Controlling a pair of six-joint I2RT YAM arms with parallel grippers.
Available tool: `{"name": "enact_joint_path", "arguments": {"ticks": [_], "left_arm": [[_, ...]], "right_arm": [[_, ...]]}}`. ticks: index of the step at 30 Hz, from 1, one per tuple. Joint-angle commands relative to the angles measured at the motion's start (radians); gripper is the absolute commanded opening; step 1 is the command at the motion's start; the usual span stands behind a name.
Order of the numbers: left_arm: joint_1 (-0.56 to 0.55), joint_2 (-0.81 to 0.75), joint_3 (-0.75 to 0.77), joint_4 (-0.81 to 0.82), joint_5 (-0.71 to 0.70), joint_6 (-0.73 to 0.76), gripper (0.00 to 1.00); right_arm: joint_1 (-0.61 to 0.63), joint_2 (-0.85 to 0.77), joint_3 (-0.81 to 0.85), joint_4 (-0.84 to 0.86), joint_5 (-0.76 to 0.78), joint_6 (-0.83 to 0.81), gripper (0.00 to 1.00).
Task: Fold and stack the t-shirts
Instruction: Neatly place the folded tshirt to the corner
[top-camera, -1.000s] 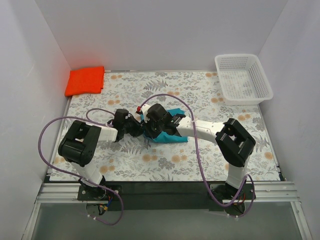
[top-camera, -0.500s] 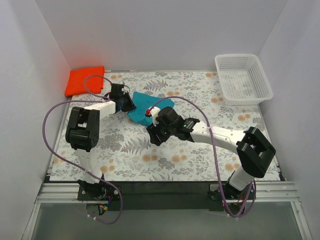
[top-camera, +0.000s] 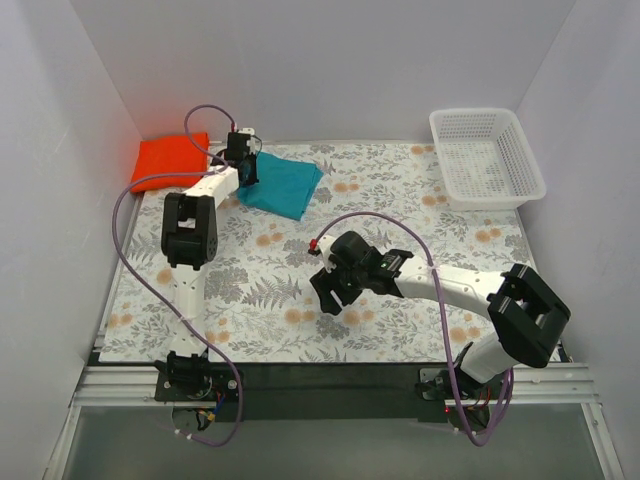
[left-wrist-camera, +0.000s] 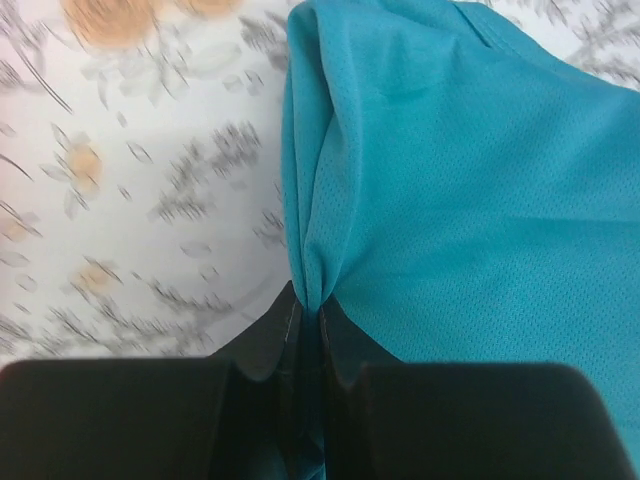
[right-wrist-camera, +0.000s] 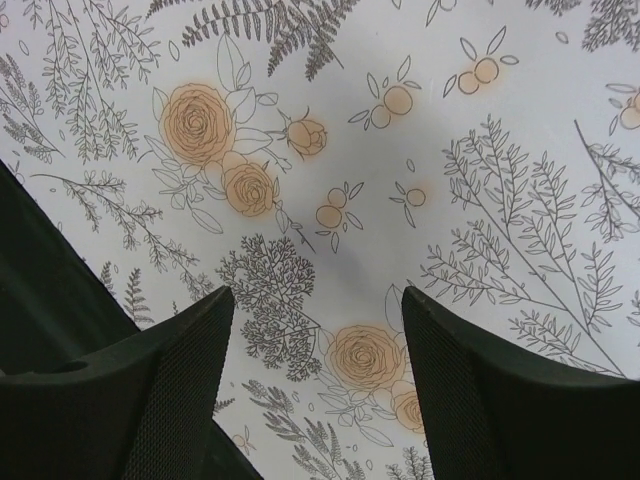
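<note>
A folded teal t-shirt lies at the far left of the floral cloth, just right of a folded orange t-shirt in the back left corner. My left gripper is shut on the teal t-shirt's left edge; in the left wrist view the teal fabric bunches into the pinch of that gripper. My right gripper is open over the bare cloth in the middle, well away from both shirts. Between its fingers the right wrist view shows only the printed flowers.
A white plastic basket stands at the back right, nothing visible in it. White walls close in the left, back and right sides. The floral tablecloth covers the table down to the black rail at the near edge.
My left gripper has carried the teal t-shirt from the table's middle to the far left, next to the orange one. My right gripper let go of it, opened and drew back toward the near side.
</note>
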Motion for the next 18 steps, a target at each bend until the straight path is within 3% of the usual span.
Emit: {"name": "enact_joint_path", "arguments": {"ticks": [1,4,5,8,18], "left_arm": [[0.015,0.047,0.123,-0.042,-0.154,0.174,0.0],[0.037,0.095,0.204,-0.036,-0.178,0.233,0.0],[0.048,0.116,0.224,-0.035,-0.195,0.243,0.0],[0.063,0.135,0.289,-0.041,-0.211,0.279,0.0],[0.112,0.175,0.416,-0.016,-0.325,0.434,0.0]], "right_arm": [[-0.002,-0.006,-0.008,-0.039,-0.036,0.045,0.76],[-0.002,-0.016,0.0,-0.057,0.001,0.078,0.81],[-0.004,-0.018,0.001,-0.062,0.01,0.086,0.89],[-0.004,-0.007,0.018,-0.091,0.011,0.106,0.98],[-0.004,0.017,0.066,-0.172,0.016,0.132,0.98]]}}
